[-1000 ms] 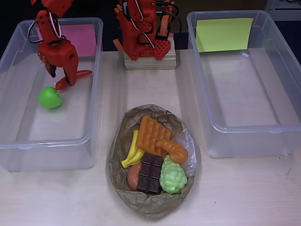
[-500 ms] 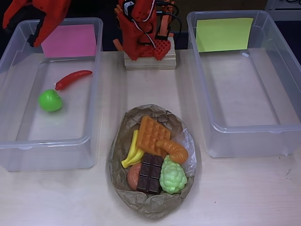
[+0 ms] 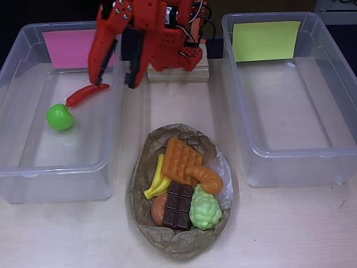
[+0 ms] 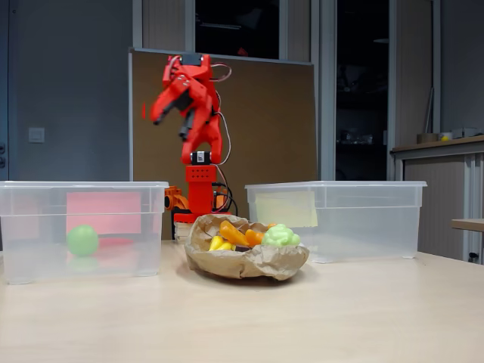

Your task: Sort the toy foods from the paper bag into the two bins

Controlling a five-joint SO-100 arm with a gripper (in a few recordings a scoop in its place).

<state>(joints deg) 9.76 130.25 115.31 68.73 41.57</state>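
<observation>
My red gripper hangs open and empty, high above the right wall of the left bin, which holds a pink sheet. A green apple and a red chili lie in that bin. The paper bag sits at the table's middle with an orange waffle, croissant, yellow bananas, chocolate bar, pale green grapes and a donut partly under the bar. The right bin holds a yellow-green sheet. In the fixed view the gripper is raised well above the bins.
The arm's base stands on a wooden block between the two bins at the back. Bare table lies in front of the bins and on both sides of the bag.
The gripper rose from the left bin and swung right toward the middle. The chili and apple lie still.
</observation>
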